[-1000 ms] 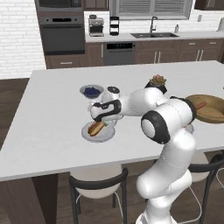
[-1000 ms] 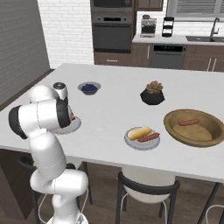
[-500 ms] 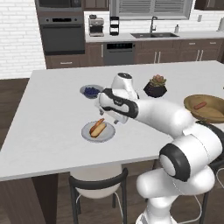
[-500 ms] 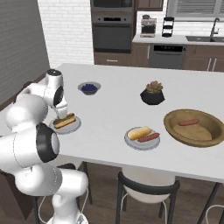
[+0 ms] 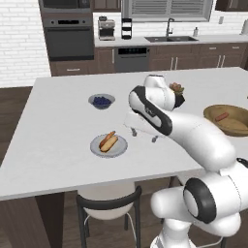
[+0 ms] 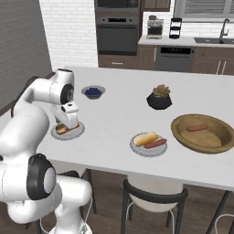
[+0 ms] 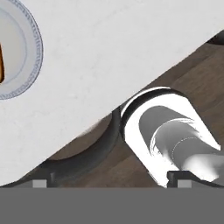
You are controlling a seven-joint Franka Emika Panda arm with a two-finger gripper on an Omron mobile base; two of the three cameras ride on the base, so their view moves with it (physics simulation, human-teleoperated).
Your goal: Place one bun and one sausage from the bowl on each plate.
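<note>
Jaws of the gripper (image 5: 144,135) hang spread and empty above the table (image 5: 58,145), beside the near plate (image 5: 109,145); the bowl (image 5: 228,118) lies well off to the arm's right.

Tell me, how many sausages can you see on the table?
3: one sausage on the plate near the arm, one on the middle plate, one in the wooden bowl. Others may be hidden.

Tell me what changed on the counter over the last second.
The end effector, open and empty, lifted off the left plate and swung back toward the counter's near edge. Both plates, each with bun and sausage, the wooden bowl and the berry bowl stayed put.
</note>
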